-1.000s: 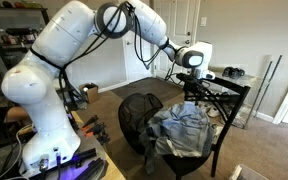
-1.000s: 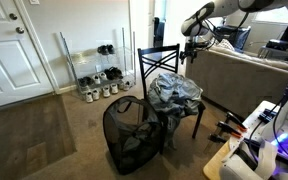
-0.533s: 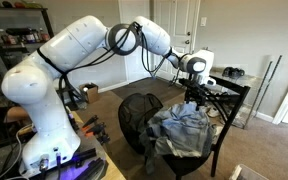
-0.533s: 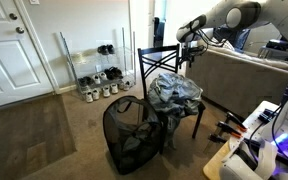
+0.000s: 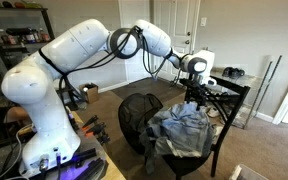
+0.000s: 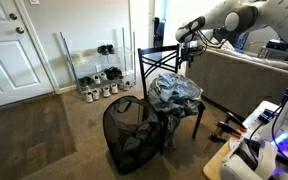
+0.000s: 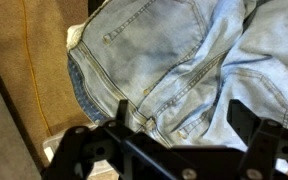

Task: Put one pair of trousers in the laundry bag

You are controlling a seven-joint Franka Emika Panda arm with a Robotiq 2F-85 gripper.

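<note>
Pincer (image 5: 194,92) hangs over the heap of trousers (image 5: 182,128), apart from the cloth in both exterior views. In the wrist view its two dark fingers stand wide, with nothing between them and pale denim under the gap. No grasp yet.

Trousers: a crumpled pile of light blue denim on the chair (image 5: 229,110), which is a black-framed seat with a crossed-bar back. How many pairs are in the pile we cannot tell. The wrist view shows a waistband and a back pocket (image 7: 134,45), with folds running off to the right.

Laundry bag (image 5: 134,118): dark mesh, mouth open and upward, on the carpet just beside the chair, its rim about level with the seat. Nothing of the trousers is in it.

Our risks from here:
- The garments overlap. A deep bite into the folds may lift two pairs, or drag a second off the seat onto the floor.
- A shallow pinch on one fold of stiff denim may slip under the hanging weight.
- The pincer is near the chair's back frame; a careless descent could strike it.
- Trailing legs may snag on the frame or drape over the bag's soft rim and tip it.
</note>
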